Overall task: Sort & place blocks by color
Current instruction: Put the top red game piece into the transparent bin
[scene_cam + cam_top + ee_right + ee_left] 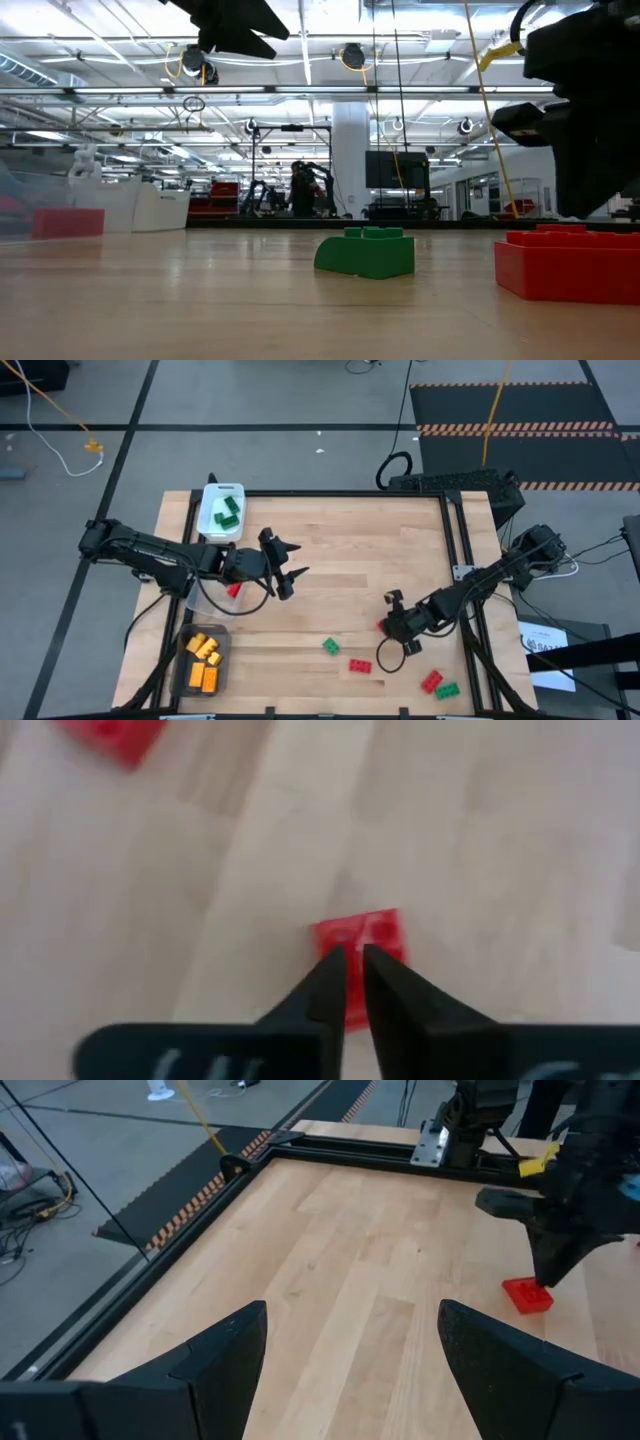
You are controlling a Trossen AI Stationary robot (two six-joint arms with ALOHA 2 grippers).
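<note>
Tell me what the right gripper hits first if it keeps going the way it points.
Most likely the red block right below the right gripper. Its nearly closed jaws point down at that block on the table, with nothing else between; the remaining gap is unclear.

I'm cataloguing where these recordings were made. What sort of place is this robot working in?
Probably a large industrial lab or workshop hall. The low view shows a high ceiling with exposed beams and strip lights and other robot rigs far behind; the high view shows hazard-striped floor mats and loose cables beside the wooden table.
</note>
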